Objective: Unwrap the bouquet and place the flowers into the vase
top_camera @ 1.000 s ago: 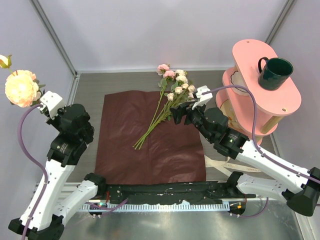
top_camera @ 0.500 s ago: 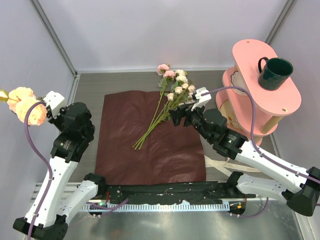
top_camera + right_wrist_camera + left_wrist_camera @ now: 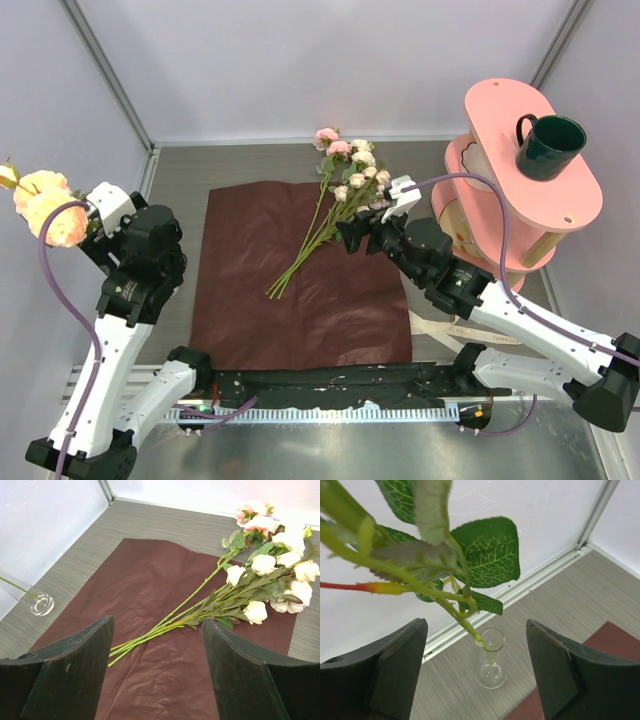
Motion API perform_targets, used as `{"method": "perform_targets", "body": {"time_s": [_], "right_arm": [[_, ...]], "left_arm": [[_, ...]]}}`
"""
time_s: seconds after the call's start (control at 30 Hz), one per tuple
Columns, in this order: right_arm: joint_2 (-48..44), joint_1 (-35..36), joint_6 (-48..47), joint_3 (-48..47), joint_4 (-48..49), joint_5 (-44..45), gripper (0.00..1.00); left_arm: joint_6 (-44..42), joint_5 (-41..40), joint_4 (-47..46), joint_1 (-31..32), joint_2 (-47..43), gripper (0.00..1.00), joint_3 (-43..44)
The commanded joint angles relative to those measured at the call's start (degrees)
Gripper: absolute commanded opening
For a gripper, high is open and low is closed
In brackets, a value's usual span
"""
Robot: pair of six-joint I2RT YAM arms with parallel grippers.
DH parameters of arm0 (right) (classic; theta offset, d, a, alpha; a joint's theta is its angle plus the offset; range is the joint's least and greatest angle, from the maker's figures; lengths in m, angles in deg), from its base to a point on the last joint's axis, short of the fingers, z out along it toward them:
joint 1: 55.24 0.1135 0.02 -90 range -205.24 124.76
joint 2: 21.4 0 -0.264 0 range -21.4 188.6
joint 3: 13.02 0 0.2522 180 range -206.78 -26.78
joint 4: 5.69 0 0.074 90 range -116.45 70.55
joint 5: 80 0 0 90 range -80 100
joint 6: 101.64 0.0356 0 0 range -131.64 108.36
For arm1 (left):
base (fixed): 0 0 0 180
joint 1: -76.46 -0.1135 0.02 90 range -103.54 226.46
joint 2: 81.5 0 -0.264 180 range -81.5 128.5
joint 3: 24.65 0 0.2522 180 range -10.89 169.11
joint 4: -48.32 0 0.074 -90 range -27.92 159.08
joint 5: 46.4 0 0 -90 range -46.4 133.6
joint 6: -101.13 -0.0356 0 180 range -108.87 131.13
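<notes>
OK, I see my left gripper [image 3: 476, 630] with jaws wide apart, clamping nothing, above the vase [image 3: 491, 660], which sits left of the dark red paper [image 3: 150, 680] with one leafy stem [image 3: 465, 622] in it. Right gripper [image 3: 157, 625] is also spread, hovering over the flowers [image 3: 260, 575] lying on that paper.

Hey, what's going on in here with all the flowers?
A robot is putting a bouquet into a vase. Its left pincer stands open around one peach rose, whose stem sits in the small glass vase. The right pincer, also open, hovers over the other roses, which lie loose on the spread dark red paper, not yet in the vase.
</notes>
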State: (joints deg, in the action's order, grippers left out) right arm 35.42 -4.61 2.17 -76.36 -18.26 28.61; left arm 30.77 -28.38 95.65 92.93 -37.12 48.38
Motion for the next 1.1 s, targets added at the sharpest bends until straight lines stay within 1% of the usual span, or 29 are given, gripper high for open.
{"method": "perform_targets", "body": {"time_s": [0.0,0.07,0.1,0.13,0.3,0.37,0.43,0.47,0.57,0.6,0.67,0.7,0.8,0.9,0.93,1.0,1.03,1.07], "right_arm": [[1.01,0.08,1.4,-0.34,1.71,-0.94,0.77],[1.63,0.08,1.84,-0.34,1.27,-1.56,0.77],[2.33,0.08,2.02,-0.34,1.18,-1.65,0.77],[2.68,0.08,2.37,-0.43,1.18,-1.82,0.77],[3.91,0.08,3.42,-0.6,1.09,-3.4,0.77],[4.53,0.08,3.86,-0.78,0.83,-3.76,0.77],[5.14,0.17,4.04,-1.13,0.57,-4.37,0.77],[5.41,0.17,4.21,-1.3,0.22,-4.55,0.77],[6.37,0.17,4.48,-1.92,-0.75,-5.16,0.77],[6.55,0.08,4.74,-1.92,-0.84,-5.08,0.77],[7.25,0.17,4.92,-1.75,-0.84,-5.69,0.77],[7.34,0.08,5.18,-1.66,-0.84,-5.87,0.77],[8.39,0.08,5.97,-1.57,-0.84,-6.66,0.77],[9.45,0.08,8.42,-1.66,-0.84,-6.05,0.77],[9.71,0.08,11.04,-1.66,-0.84,-5.52,0.77],[10.94,-0.18,14.13,-1.92,-0.84,-3.76,0.76],[11.47,-0.36,15.63,-1.92,-0.84,-3.15,0.76],[12.0,-0.53,18.77,-2.01,-0.84,-2.88,0.76]], "left_arm": [[9.16,6.92,12.63,-0.3,-1.4,0.91,6.38],[11.99,13.51,16.78,-0.3,-2.8,0.95,7.53],[15.05,15.71,20.89,-0.3,-3.33,0.98,8.75],[16.12,20.09,22.24,-0.3,-4.47,1.0,9.11],[21.3,28.46,30.57,-0.3,-5.79,1.0,10.96],[22.45,31.71,32.96,-0.3,-6.93,1.0,10.87],[23.16,34.44,33.41,-0.3,-8.34,1.0,10.7],[22.73,39.24,32.37,-0.3,-10.09,1.0,10.7],[19.66,47.88,28.16,-0.3,-13.86,0.99,10.69],[18.95,52.43,27.18,-0.3,-14.58,0.99,11.04],[16.76,56.41,23.59,-0.3,-16.25,0.98,12.01],[15.97,61.13,22.18,-0.3,-17.56,0.98,12.36],[12.1,68.54,16.99,-0.3,-19.41,0.98,14.12],[8.67,76.71,12.77,-0.3,-20.12,0.97,16.31],[7.88,81.87,11.63,-0.3,-20.12,0.97,17.02],[6.38,88.47,8.2,-0.3,-19.25,0.97,19.48],[6.38,95.03,7.23,-0.3,-17.16,0.97,20.53],[6.64,99.1,5.04,-0.3,-16.0,0.97,22.89]]}}
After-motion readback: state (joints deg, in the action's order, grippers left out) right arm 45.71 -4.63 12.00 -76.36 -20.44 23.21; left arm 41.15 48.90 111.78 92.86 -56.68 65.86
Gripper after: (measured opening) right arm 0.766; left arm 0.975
